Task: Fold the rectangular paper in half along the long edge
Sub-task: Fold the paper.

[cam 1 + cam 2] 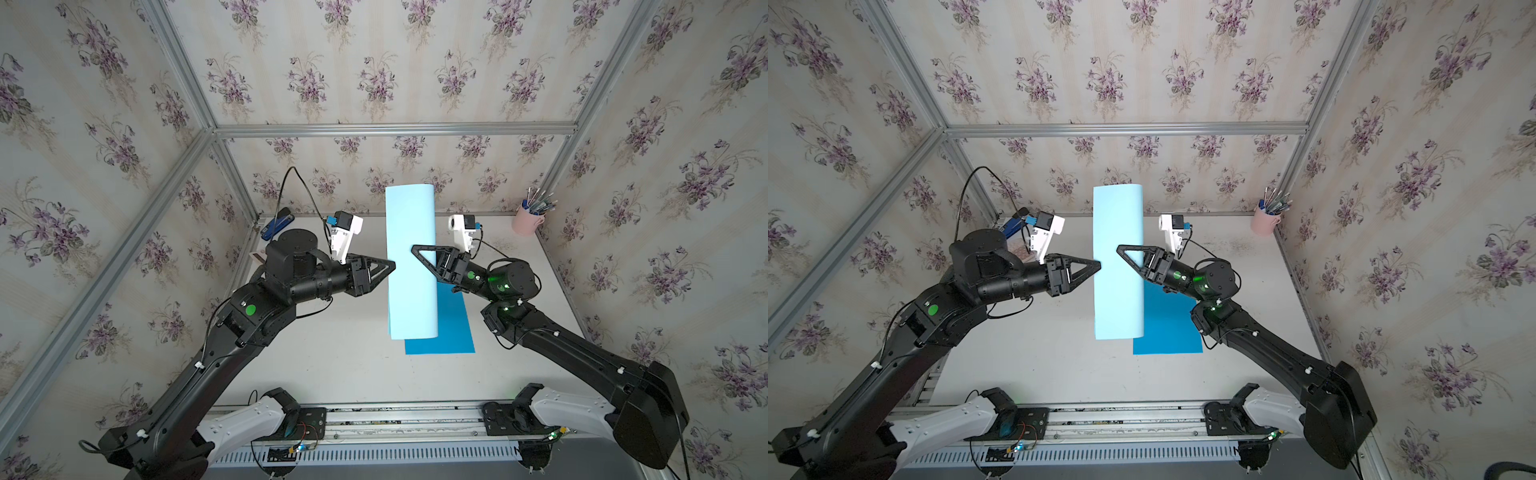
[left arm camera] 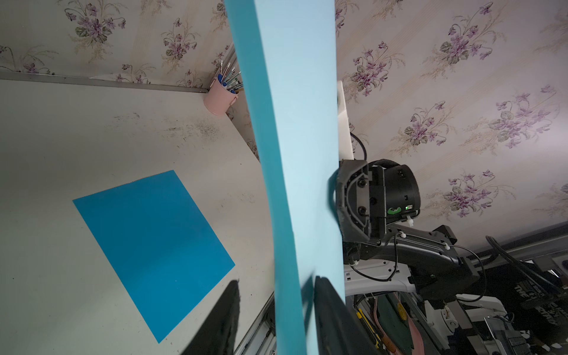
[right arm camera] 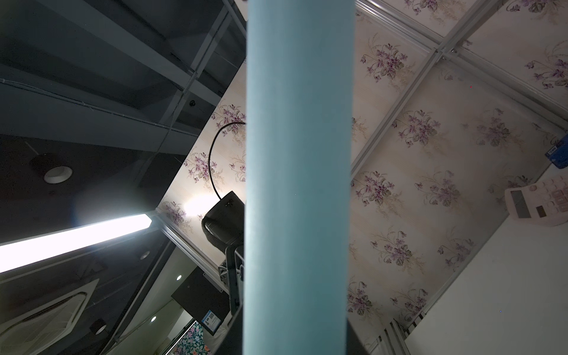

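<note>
Light-blue paper, bent double and aloft at frame centre, pinched by the right gripper; jaws of the left gripper apparently spread about its left edge.

Overhead stereo; wrist cameras near pale paper

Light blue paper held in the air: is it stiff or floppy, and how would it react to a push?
Probably light yet springy: the right gripper grips the paper only mid-length, and both ends are straight, likely stiffened by the rounded, uncreased fold. A push from the open left gripper would likely swing or buckle it.
</note>
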`<action>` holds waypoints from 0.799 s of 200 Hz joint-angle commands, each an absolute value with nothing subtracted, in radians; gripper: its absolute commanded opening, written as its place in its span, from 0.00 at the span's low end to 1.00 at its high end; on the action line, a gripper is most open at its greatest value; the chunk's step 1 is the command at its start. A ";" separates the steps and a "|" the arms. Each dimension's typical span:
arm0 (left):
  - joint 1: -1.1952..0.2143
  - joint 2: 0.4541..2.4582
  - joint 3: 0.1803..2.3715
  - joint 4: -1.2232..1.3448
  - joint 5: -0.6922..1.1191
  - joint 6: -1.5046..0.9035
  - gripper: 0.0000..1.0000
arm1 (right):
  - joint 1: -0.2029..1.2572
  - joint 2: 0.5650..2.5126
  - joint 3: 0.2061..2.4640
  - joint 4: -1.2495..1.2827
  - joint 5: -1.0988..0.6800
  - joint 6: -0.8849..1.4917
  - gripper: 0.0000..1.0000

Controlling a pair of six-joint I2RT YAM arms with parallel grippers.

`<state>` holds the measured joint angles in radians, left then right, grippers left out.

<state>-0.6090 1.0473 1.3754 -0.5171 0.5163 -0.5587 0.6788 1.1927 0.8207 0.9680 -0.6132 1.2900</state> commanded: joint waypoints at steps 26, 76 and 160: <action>-0.610 1.054 1.391 -0.479 0.521 -0.554 0.42 | 0.680 1.222 0.817 1.096 -0.659 1.360 0.30; -0.609 1.057 1.393 -0.472 0.524 -0.555 0.42 | 0.683 1.237 0.813 1.140 -0.680 1.390 0.30; -0.609 1.056 1.388 -0.474 0.528 -0.550 0.30 | 0.686 1.279 0.805 1.227 -0.709 1.442 0.30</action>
